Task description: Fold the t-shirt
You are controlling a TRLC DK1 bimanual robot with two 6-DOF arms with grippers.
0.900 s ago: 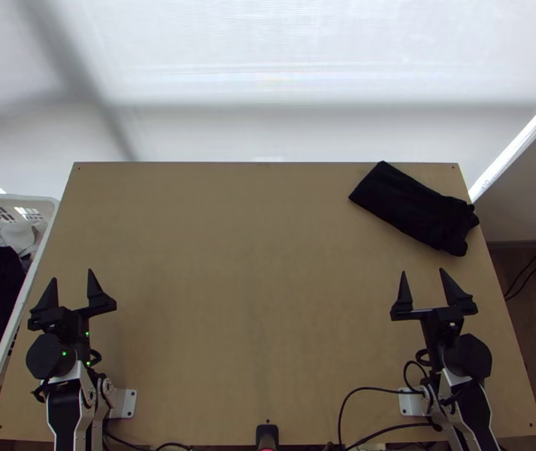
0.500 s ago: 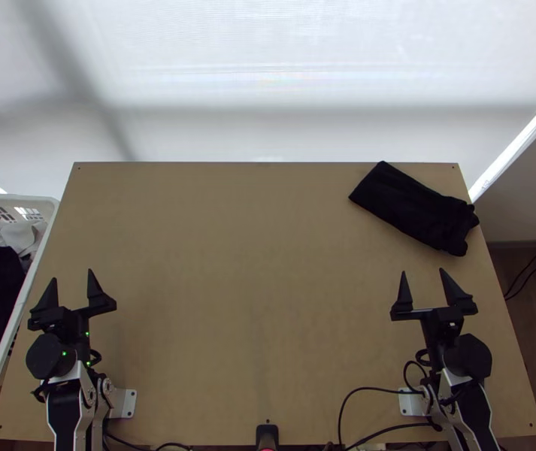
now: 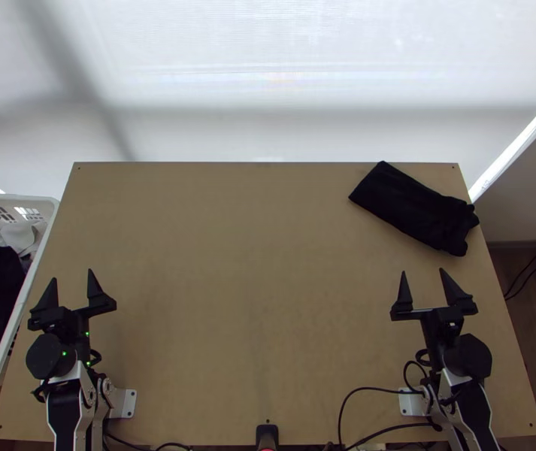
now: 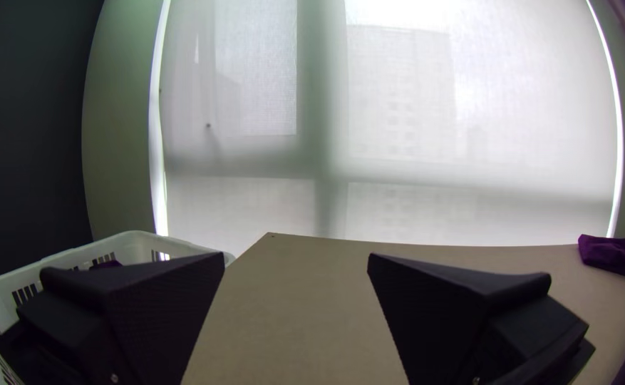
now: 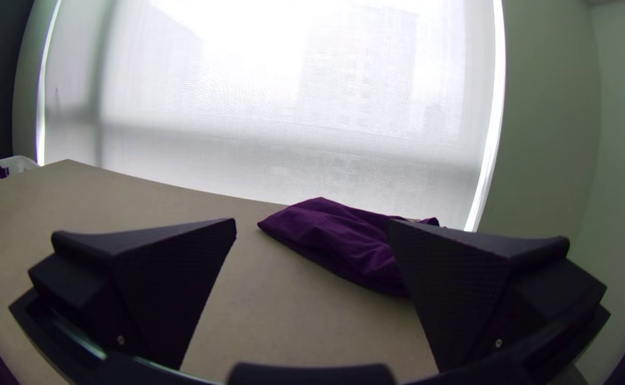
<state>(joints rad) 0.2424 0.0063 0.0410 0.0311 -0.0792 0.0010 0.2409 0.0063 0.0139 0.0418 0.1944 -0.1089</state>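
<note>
My left pincer [image 3: 72, 275] and right pincer [image 3: 422, 272] stand spread. T-shirt [image 3: 414, 207]: compact, at far right corner of table [image 3: 252, 301]; folding apparently complete, uneven end possibly remaining.

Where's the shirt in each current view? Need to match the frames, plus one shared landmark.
Top view: shirt at the table's far right corner.
Left wrist view: shirt small, at the table's far edge, on the side away from the basket.
Right wrist view: shirt ahead of the right gripper, one finger partly over it in the picture.
Landmark: that white basket, beside the table across from the shirt.
</note>
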